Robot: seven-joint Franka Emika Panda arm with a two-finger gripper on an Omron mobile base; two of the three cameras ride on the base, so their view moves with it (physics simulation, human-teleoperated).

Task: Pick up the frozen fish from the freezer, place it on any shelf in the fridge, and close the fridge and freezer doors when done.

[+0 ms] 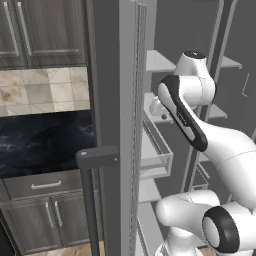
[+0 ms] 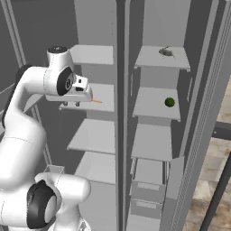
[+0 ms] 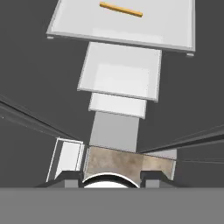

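At the bottom of the hand view the gripper (image 3: 111, 177) shows two dark fingertips (image 3: 70, 176) set well apart with nothing between them, so the fingers are released. Above them in that picture a stack of pale fridge shelves (image 3: 118, 82) steps upward, and a thin orange sliver (image 3: 120, 9) lies on the broad one at the top edge. A strip of tan floor (image 3: 127, 161) sits just above the fingertips.

In the right base view the hand (image 2: 81, 90) is at centre left, at the front edge of a fridge shelf, with the orange sliver just to its right. Open room lies below it, between the lower shelves.

The frozen fish (image 2: 166, 52) rests on the top freezer shelf, upper right of the right base view, well apart from the hand. A small green ball (image 2: 169, 102) sits one shelf lower. A dark divider (image 2: 120, 113) stands between the fridge (image 2: 92, 135) and the freezer (image 2: 155, 140).

In the left base view an open ribbed door (image 1: 127, 125) with its dark bar handle (image 1: 90, 200) stands edge-on at centre frame. No writing is readable.
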